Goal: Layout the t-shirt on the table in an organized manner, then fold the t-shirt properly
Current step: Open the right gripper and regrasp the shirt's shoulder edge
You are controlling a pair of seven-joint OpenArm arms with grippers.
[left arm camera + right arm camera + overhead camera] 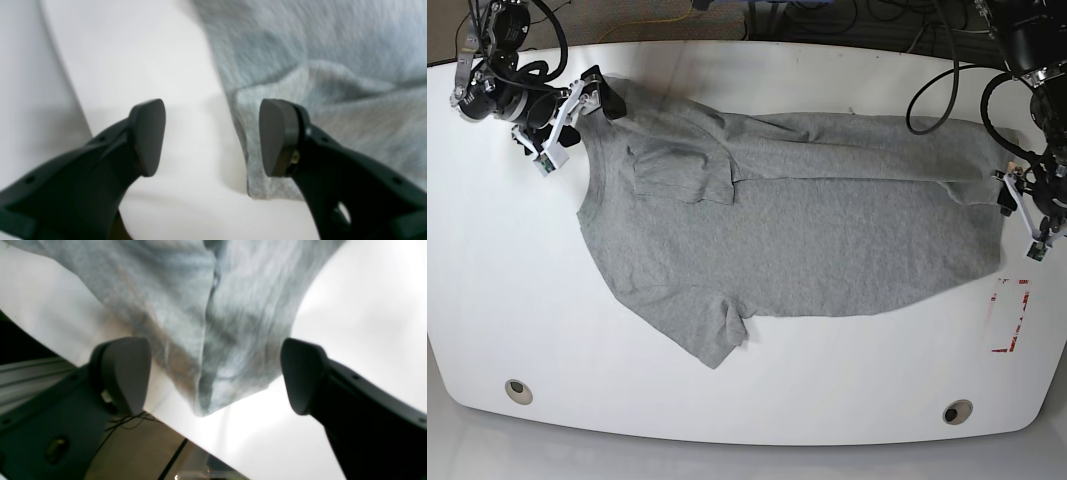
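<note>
Presently, left wrist view: the left gripper point(212, 137) has its jaws part open with nothing between them. One pad hangs over bare white table point(140, 60); the other sits over the grey cloth. The edge of the t-shirt point(317, 66) runs just right of the gap, ending in a corner low in the frame, with a soft ridge of fabric beyond. The view is blurred, so whether the pad touches cloth cannot be told.

Right wrist view: the right gripper point(215, 375) is wide and likewise empty. A bunched tongue of shirt, creased down its middle, points into the gap, its tip close to the table edge, where dark frame and floor show beyond.

Base view: the shirt lies across the middle of the table, lengthwise left to right, nearly flat. The far side is folded over in a long band, one sleeve is doubled onto the chest at far left, and the other sleeve juts toward the near edge. One gripper sits at the far-left shoulder, the other at the right hem, near a red rectangle mark point(1010, 315).

Judgement: layout is partly done and neither end is gripped. To do it well, take each end low and square on a single layer, at a corner rather than the bunched ridge. Draw apart evenly so the far fold opens, then flatten the doubled sleeve before folding.
</note>
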